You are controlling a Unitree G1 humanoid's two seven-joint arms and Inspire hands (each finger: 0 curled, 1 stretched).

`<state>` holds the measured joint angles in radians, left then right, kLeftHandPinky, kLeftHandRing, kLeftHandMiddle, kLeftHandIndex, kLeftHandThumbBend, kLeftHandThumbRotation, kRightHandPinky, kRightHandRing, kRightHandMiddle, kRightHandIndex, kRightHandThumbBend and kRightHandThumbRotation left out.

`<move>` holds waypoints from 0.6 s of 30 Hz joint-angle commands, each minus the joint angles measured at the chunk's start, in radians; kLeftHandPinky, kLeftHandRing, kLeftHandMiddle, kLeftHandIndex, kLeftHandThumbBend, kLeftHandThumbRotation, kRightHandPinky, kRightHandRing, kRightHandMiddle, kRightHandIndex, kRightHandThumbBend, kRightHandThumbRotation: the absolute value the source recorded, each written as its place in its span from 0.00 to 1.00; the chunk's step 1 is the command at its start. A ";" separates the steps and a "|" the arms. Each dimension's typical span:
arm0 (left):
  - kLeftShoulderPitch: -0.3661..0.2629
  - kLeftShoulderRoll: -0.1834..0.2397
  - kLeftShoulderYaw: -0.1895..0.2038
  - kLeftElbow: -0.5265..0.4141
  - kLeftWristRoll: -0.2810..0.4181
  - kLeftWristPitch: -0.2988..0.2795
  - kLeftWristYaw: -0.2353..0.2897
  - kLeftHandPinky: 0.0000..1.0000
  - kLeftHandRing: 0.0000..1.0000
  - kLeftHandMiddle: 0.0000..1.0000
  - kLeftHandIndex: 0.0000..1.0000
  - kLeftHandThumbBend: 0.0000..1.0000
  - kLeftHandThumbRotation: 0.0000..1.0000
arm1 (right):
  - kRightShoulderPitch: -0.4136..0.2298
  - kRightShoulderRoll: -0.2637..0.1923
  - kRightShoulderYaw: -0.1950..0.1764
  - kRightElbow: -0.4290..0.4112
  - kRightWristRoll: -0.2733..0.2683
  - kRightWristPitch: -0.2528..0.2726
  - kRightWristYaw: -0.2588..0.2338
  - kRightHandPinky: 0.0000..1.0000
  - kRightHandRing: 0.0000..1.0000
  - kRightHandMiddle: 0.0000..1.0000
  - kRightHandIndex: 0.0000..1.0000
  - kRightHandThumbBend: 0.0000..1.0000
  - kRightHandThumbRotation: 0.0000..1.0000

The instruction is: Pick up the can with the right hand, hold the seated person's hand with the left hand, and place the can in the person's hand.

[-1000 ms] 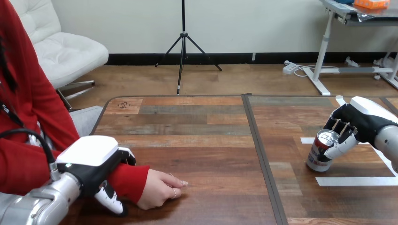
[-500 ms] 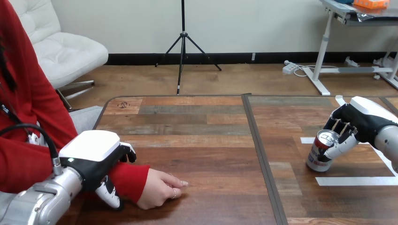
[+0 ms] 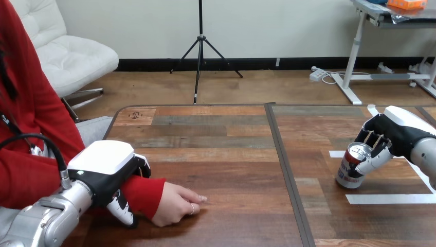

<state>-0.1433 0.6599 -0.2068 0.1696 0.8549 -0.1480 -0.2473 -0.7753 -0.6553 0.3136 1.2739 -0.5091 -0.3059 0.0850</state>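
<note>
A red and silver can (image 3: 352, 171) stands slightly tilted on the table (image 3: 216, 149) at the right. My right hand (image 3: 397, 131) is beside it, with fingers (image 3: 378, 154) curled round its upper part. At the left the person's hand (image 3: 177, 204) rests palm down on the table, in a red sleeve (image 3: 145, 193). My left hand (image 3: 105, 167) lies over that sleeved wrist. Its thumb (image 3: 121, 208) curls on the near side and its fingers (image 3: 142, 165) wrap the far side.
White tape strips (image 3: 391, 198) mark the table around the can. A dark seam (image 3: 285, 170) runs front to back between the two table halves. The person sits at the left edge. The table's front edge is out of view.
My left hand has slid a little to the right along the person's forearm and sits closer over the wrist. The right hand and the can have not moved.
</note>
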 commanded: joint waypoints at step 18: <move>-0.109 -0.014 -0.036 0.059 -0.019 0.030 -0.019 0.34 0.43 0.47 0.49 0.95 0.00 | -0.052 -0.003 -0.024 -0.028 0.020 -0.017 -0.019 0.47 0.51 0.52 0.46 0.81 0.00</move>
<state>-0.1768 0.6564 -0.2307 0.2155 0.8530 -0.1387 -0.2506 -0.7754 -0.6553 0.3135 1.2739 -0.5084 -0.3080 0.0850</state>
